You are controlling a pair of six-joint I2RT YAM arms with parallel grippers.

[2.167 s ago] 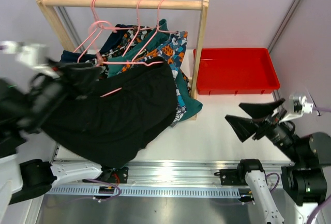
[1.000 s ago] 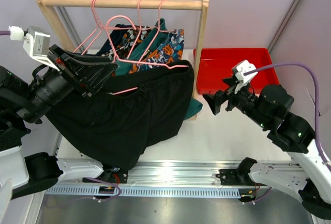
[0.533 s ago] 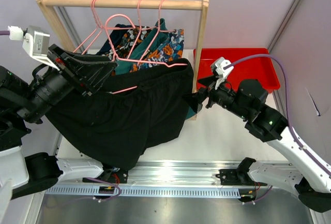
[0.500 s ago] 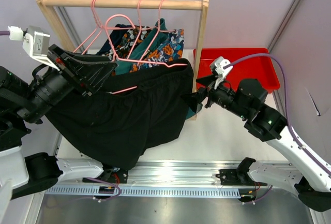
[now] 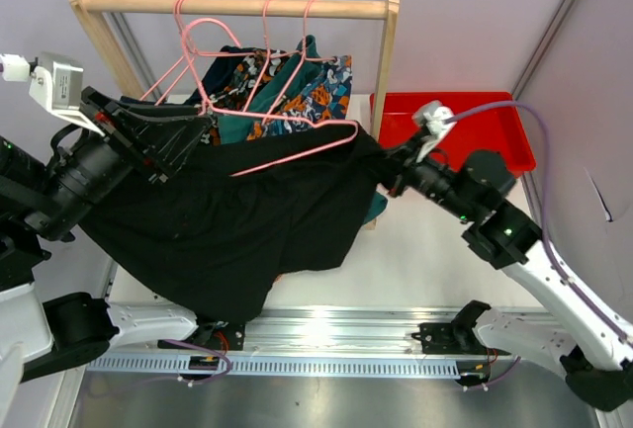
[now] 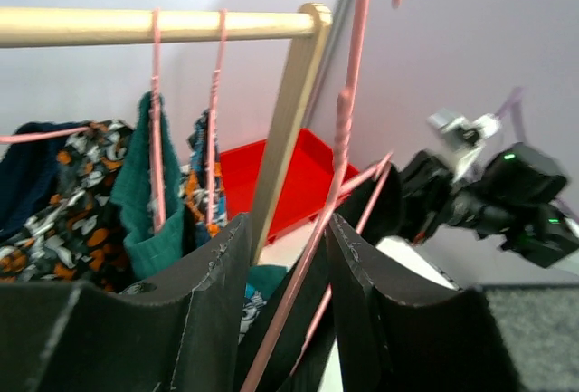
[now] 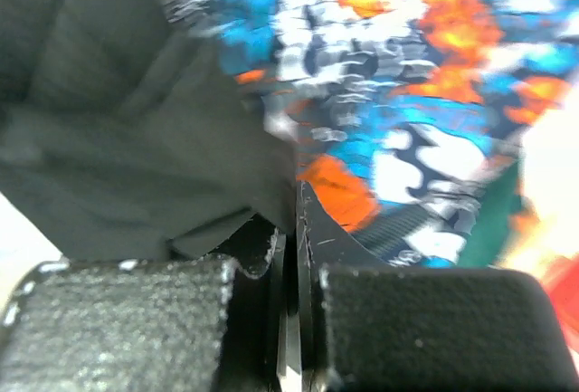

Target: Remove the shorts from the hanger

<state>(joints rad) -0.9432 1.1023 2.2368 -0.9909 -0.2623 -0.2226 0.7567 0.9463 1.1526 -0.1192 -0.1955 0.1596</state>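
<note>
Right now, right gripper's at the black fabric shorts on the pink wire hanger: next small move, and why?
Probably a short rightward pull by the right gripper, sliding the black fabric shorts off the end of the pink wire hanger: its fingers look shut on the shorts' corner, while the left gripper straddles the hanger wire.

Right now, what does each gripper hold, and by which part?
The right gripper pinches the black shorts by the edge nearest it. The left gripper has an arm of the pink hanger between its fingers; whether it clamps it cannot be told.

Black left arm [image 5: 84, 166] and right arm [image 5: 490, 201] (white camera boxes [image 5: 54, 80], lilac cable [image 5: 495, 104])
</note>
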